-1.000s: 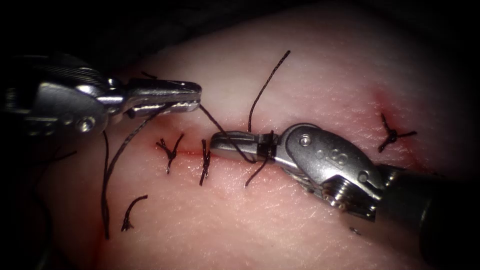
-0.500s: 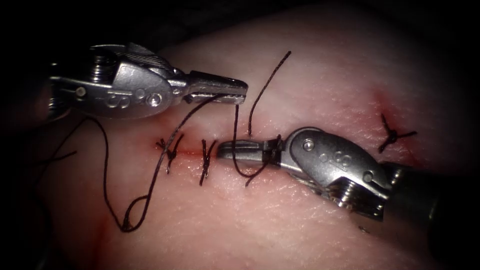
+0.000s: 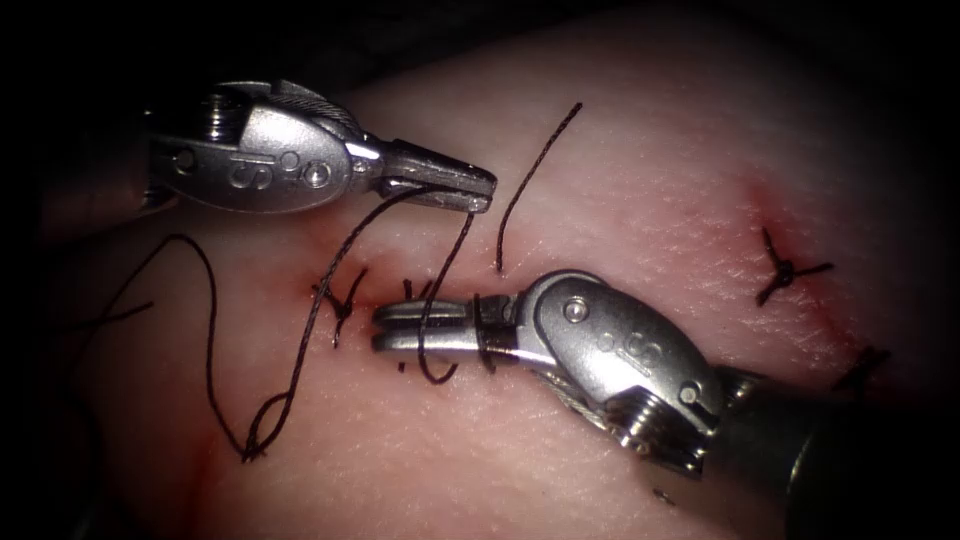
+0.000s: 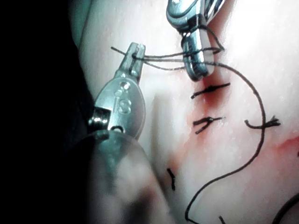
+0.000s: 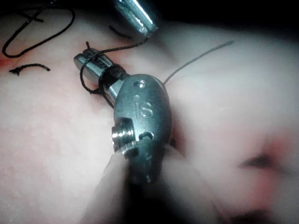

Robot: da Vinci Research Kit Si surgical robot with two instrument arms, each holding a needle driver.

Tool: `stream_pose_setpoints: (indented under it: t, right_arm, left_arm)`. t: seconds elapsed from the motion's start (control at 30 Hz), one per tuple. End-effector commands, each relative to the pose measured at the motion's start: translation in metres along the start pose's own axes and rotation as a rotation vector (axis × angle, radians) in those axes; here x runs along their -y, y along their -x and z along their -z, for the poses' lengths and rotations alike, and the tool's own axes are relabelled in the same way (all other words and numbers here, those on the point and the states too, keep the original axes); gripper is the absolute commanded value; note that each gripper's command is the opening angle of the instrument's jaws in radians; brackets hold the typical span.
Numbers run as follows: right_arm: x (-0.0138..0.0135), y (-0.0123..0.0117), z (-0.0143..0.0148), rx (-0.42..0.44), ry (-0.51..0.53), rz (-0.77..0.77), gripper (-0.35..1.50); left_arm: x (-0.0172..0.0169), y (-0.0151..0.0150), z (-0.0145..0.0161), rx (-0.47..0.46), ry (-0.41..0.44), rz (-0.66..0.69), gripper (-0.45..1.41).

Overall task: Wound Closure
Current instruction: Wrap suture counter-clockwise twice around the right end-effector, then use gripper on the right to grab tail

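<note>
Endoscope view: left hand (image 3: pixel 482 190) clamps thread (image 3: pixel 300 340); thread wraps the right hand (image 3: pixel 385 330), slightly apart.

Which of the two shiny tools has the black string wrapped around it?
The right tool, low over the cut: thread loops around it. The left tool just pinches the thread.

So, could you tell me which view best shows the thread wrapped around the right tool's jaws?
The endoscope view: the thread loops around the right tool, running up to the left tool. Both wrist views show the loops more obliquely.
</note>
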Motion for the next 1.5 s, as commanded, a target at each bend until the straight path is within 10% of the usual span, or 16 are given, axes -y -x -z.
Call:
stream_pose_setpoints:
  t: [0.03, 0.4, 0.53, 0.93, 1.5]
  right_arm:
    - [-0.0005, -0.0006, -0.0012, -0.024, 0.002, -0.004, 0.02]
    - [-0.0012, -0.0018, 0.0006, -0.291, 0.068, -0.066, 0.09]
    - [-0.0012, -0.0019, 0.0007, -0.337, 0.091, -0.089, 0.59]
    - [-0.0012, -0.0005, 0.0001, -0.359, 0.243, -0.127, 1.21]
    - [-0.0023, -0.0024, 0.0028, -0.438, 0.441, -0.208, 1.16]
  left_arm:
    - [0.0010, 0.0007, -0.0002, -0.003, -0.001, 0.001, -0.45]
    - [-0.0039, 0.0052, 0.0001, -0.012, 0.006, 0.060, -0.45]
    - [-0.0058, 0.0060, 0.0000, -0.016, -0.015, 0.072, -0.45]
    - [-0.0078, 0.0031, -0.0008, -0.018, -0.095, 0.074, -0.45]
    - [-0.0085, 0.0014, -0.0006, 0.175, -0.366, 0.116, -0.45]
